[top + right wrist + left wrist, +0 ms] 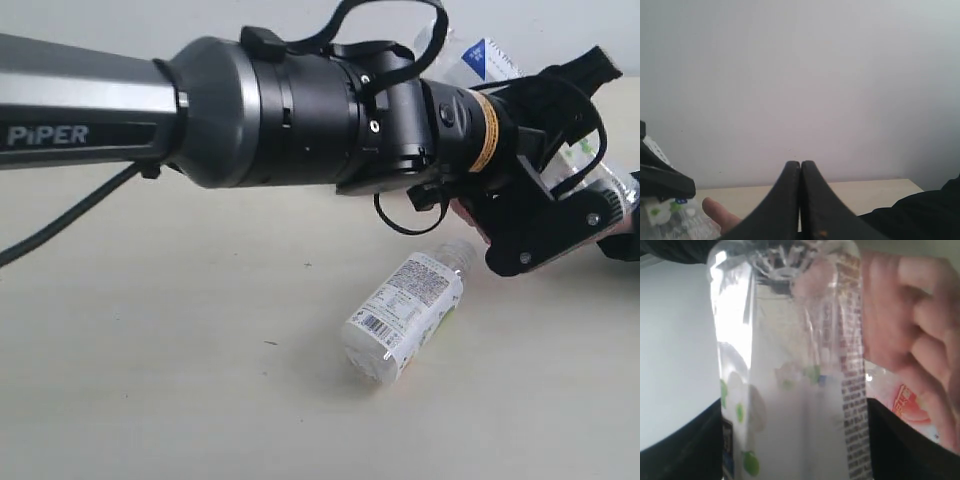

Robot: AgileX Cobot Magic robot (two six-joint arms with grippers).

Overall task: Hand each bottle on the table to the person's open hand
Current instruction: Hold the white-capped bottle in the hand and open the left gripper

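Presently L gripper (588, 140) pinches a clear, crinkly plastic bottle (790, 390); R gripper (800, 170): curved black fingers (787, 200) pressed together.

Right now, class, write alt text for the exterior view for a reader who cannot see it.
A black robot arm reaches across from the left, its gripper closed on a clear bottle at the right edge. Nearer the camera, another labelled bottle lies on its side on the pale beige table.
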